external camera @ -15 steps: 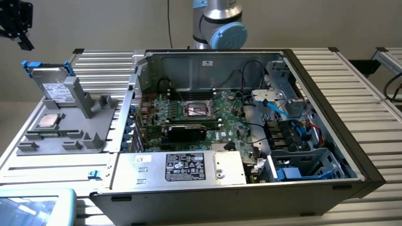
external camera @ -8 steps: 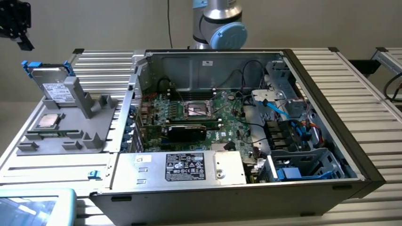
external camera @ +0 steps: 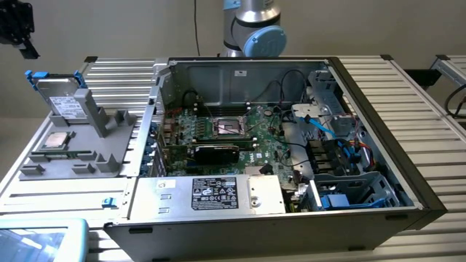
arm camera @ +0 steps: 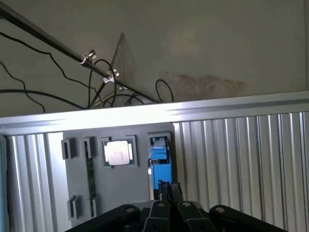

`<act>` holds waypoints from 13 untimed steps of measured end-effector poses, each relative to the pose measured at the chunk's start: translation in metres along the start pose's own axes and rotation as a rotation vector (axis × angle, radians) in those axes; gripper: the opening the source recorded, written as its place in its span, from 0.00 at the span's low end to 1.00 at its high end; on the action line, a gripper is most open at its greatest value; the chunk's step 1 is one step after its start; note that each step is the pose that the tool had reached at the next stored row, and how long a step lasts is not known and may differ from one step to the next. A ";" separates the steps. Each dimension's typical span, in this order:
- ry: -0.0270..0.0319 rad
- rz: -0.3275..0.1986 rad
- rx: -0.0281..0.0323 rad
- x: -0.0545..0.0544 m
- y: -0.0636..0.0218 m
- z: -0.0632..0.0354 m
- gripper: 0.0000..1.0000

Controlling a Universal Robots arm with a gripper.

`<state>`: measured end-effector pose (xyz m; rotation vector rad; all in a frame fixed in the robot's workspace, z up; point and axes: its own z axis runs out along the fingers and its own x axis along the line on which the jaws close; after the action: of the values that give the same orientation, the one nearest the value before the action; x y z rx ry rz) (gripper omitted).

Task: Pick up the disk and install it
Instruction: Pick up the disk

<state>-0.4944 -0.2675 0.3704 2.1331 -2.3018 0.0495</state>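
The disk (external camera: 64,97) is a silver drive with a white label and a blue frame. It stands on edge in a slot of the grey holder (external camera: 87,155) at the exterior view's left. In the wrist view it appears as a blue edge (arm camera: 160,166) in the holder (arm camera: 125,191). My gripper (external camera: 29,52) hangs high above the disk, well clear of it. Its black fingers (arm camera: 164,189) are pressed together, and the gripper (arm camera: 169,187) is shut on nothing, lined up over the disk's slot.
A small square CPU chip (external camera: 57,140) lies in the holder beside the disk. The open computer case (external camera: 378,114) lies at the centre, with a motherboard (external camera: 233,136), cables, a silver power supply box (external camera: 218,194) and a drive cage (external camera: 350,191) at the exterior view's right.
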 end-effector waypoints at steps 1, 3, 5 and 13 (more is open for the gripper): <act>0.0007 -0.016 0.0003 0.000 0.0000 0.0000 0.11; 0.0011 -0.024 0.0002 0.000 0.0000 0.0000 0.11; 0.0011 -0.024 0.0002 0.000 0.0000 0.0000 0.11; 0.0011 -0.024 0.0002 0.000 0.0000 0.0000 0.11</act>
<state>-0.4944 -0.2675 0.3704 2.1598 -2.2753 0.0507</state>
